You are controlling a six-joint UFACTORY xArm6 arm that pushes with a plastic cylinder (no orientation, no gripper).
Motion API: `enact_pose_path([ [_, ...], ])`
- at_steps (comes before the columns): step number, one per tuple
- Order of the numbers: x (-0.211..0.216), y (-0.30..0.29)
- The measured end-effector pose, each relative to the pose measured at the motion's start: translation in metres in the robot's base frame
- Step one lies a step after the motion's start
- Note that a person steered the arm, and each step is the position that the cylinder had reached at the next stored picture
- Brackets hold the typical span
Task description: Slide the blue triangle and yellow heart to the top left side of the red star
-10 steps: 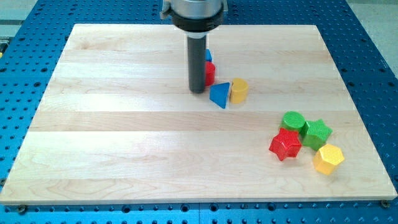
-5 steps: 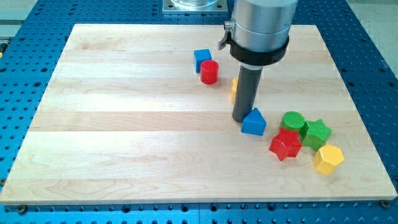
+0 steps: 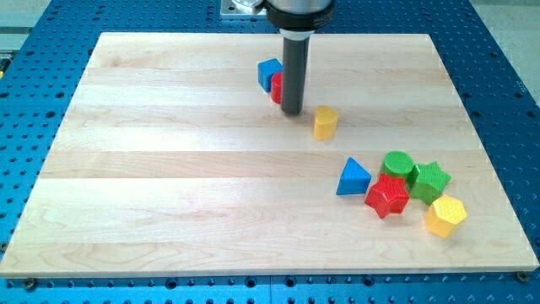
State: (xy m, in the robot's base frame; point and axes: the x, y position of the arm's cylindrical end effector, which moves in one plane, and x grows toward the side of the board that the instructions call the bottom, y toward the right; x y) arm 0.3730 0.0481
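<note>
My tip (image 3: 292, 111) holds nothing. It stands just left of the yellow heart (image 3: 325, 122), in front of a red block (image 3: 276, 86) and a blue block (image 3: 268, 73). The surface (image 3: 169, 169) is a pale wood board on a blue base with holes. The blue triangle (image 3: 353, 178) sits just left of the red star (image 3: 387, 196), its point toward the view's top. A green round block (image 3: 397, 165), a green star (image 3: 429, 181) and a yellow block (image 3: 445, 215) crowd the star.
</note>
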Motion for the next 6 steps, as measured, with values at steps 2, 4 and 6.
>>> enact_pose_path([
  [2, 0.060, 0.022],
  [4, 0.017, 0.024],
  [6, 0.106, 0.060],
])
